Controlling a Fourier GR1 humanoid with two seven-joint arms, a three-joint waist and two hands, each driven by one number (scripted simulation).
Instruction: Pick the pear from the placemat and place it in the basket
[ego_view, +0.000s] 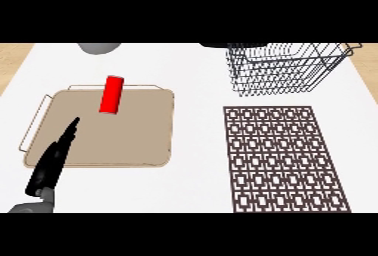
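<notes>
White counter across nearly the whole view, w/ thin strips of light wood at far L and far R corners. On L half, beige tray w/ rounded corners and thin wire handles at its L side and far side. Across far rim of tray, red cylinder, near end over the tray surface, far end past the rim; cannot tell if lying flat or leaning. Over L part of tray, left hand, black, coming up from lower L edge on a grey forearm; fingers straight and together, released, grasping nothing, tips pointing toward the cylinder but well apart from it. Right hand nowhere in the view. On R half, near side, dark brown placemat w/ geometric cut-out pattern, lying flat, long side running away from the robot. Beyond it, at far R, black wire basket, upright, near the far end of the placemat but not touching it. Pear: cannot tell where; not visible on placemat surface, and nothing to make out through the basket wires. At far edge, L of ctr, part of a grey rounded obj., cut by the top of the view. Just L of the basket top, part of a dark obj., too little visible to name.
</notes>
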